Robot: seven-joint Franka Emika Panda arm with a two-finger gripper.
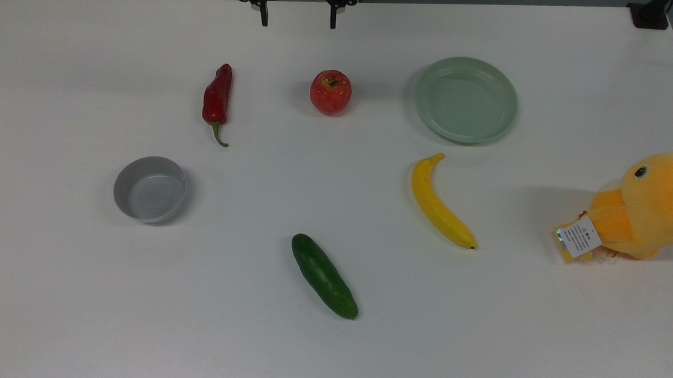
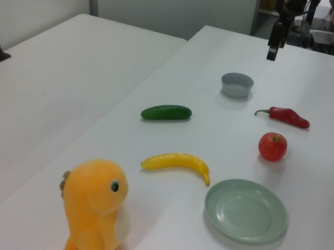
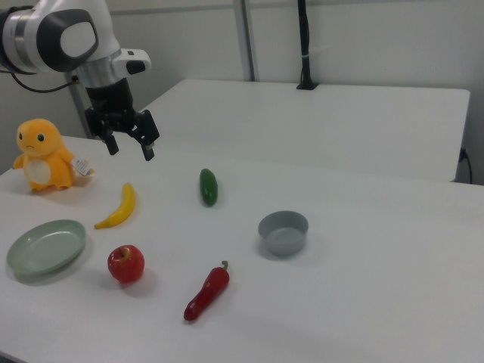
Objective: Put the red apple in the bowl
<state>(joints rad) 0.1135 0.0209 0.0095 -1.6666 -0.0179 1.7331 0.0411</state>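
The red apple [image 1: 330, 91] [image 2: 272, 146] [image 3: 125, 263] stands upright on the white table, in the upper middle of the top view. The small grey bowl [image 1: 150, 189] [image 2: 236, 84] [image 3: 283, 231] sits empty toward the top view's left, well apart from the apple. My gripper [image 1: 298, 22] [image 3: 131, 150] [image 2: 273, 50] hangs above the table at the top view's upper edge, short of the apple. It is open, fingers pointing down, with nothing between them.
A dark red chili pepper [image 1: 218, 96] lies between apple and bowl. A pale green plate [image 1: 466, 99] sits on the top view's right of the apple. A banana [image 1: 441, 202], a cucumber [image 1: 324, 275] and an orange plush duck [image 1: 648, 205] lie nearer the front and right.
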